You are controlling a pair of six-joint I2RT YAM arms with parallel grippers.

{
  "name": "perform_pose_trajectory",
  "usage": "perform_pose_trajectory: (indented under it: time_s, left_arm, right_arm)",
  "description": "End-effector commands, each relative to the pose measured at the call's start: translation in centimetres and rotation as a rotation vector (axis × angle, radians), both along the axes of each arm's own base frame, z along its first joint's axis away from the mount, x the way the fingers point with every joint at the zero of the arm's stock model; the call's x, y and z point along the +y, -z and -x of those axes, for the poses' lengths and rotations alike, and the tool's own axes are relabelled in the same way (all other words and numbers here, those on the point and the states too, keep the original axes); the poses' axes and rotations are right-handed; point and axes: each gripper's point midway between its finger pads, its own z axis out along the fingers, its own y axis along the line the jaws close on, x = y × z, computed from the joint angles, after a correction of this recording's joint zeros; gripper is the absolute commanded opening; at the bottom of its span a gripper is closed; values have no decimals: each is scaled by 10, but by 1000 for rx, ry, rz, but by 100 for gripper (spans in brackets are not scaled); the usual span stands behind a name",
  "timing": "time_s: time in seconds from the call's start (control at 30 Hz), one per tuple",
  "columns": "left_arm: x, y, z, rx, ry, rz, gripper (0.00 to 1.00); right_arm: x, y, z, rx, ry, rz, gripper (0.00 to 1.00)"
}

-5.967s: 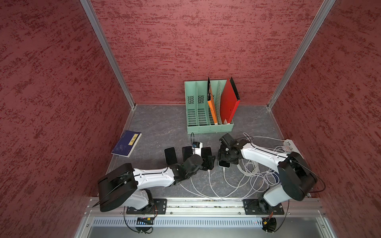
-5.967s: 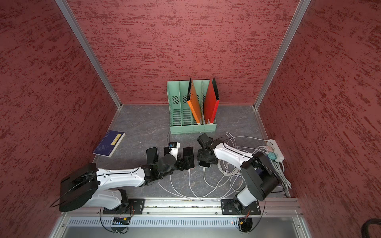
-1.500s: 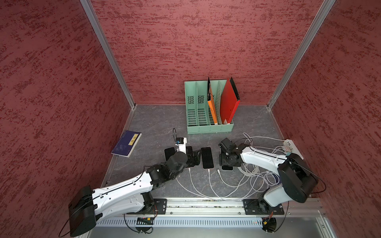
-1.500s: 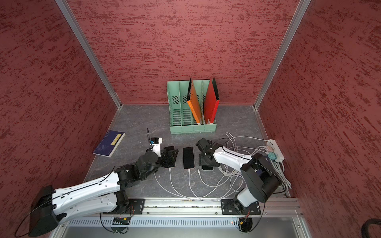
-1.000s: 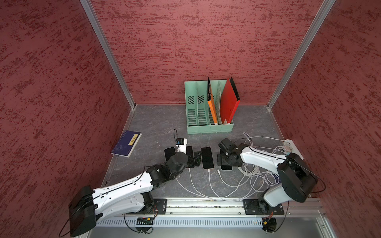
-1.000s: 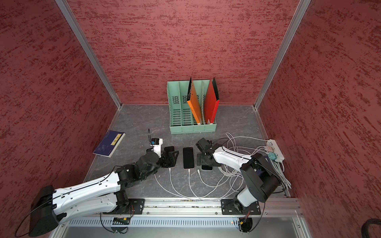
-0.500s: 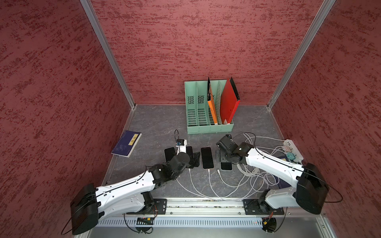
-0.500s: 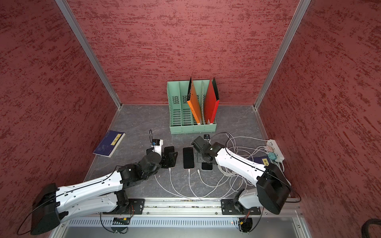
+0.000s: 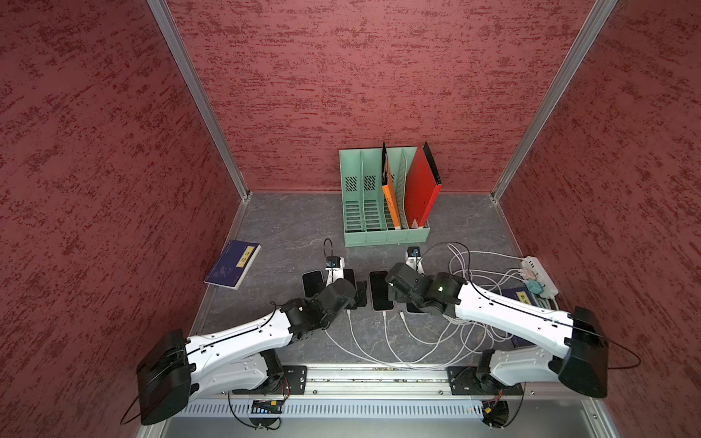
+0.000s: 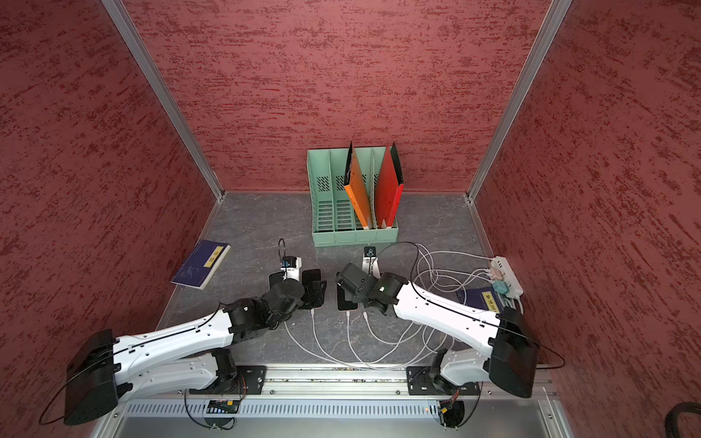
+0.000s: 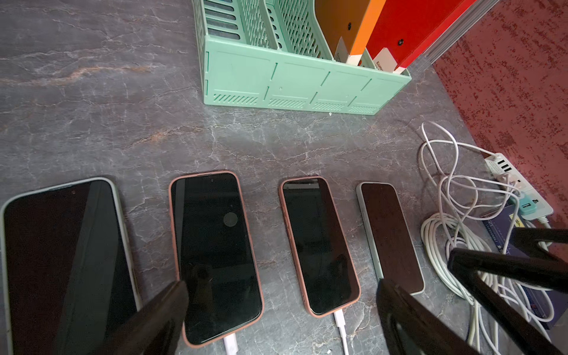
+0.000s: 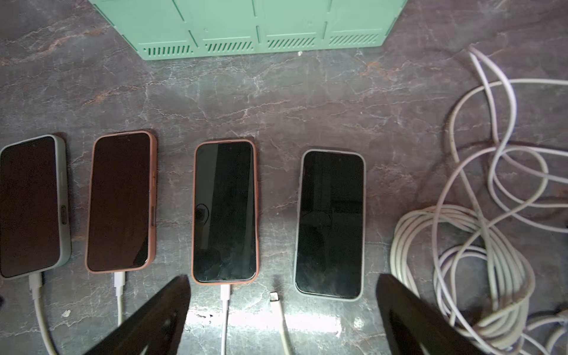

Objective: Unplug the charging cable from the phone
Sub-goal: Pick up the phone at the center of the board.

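Note:
Several dark-screened phones lie in a row on the grey table. In the right wrist view the rightmost phone (image 12: 330, 224), in a pale case, has no cable in it. The plug of a white charging cable (image 12: 274, 296) lies loose on the table beside its lower corner. The brown-cased phone (image 12: 224, 212) beside it and the two further along each have a cable plugged in. My right gripper (image 12: 284, 282) hangs open above the loose plug, holding nothing. My left gripper (image 11: 281, 295) is open over the two brown-cased phones (image 11: 215, 255). Both top views show both grippers over the row.
A green file rack (image 9: 385, 235) with orange and red folders stands at the back. A blue booklet (image 9: 233, 263) lies at the left. Coiled white cables (image 9: 466, 326) run to a power strip (image 9: 538, 275) by the right wall.
My right arm has lifted and swung its elbow outward, raising the open gripper above the rightmost phone. My left arm has swung to the left, its elbow outward.

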Motion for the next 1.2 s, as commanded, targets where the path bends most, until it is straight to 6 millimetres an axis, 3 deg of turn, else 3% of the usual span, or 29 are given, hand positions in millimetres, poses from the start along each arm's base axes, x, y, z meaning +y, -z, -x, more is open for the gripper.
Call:
perform_pose_trajectory:
  time_s: [0.0,0.1,0.2,0.47,0.7,0.93,1.17]
  left_arm:
    - [9,3,0,3,-32,5,100]
    - [8,7,3,17,-23,15,100]
    - [7,13,6,40,-17,30,100]
    - [10,18,11,51,-18,59,100]
    - [27,14,14,34,-68,74,100]
    - [34,20,18,33,-89,113,100]
    - [31,25,19,41,-76,118,100]
  right_arm:
    - [6,-16,-6,-74,31,-167,99]
    - [21,-19,-4,-48,-23,-241,98]
    - [37,-10,-5,24,-72,-193,99]
    - [74,32,-12,174,-103,-95,98]
    - [80,73,-13,260,-73,-23,99]
    - [84,76,-16,259,-83,-71,98]
    - [73,100,-19,378,-46,-69,99]
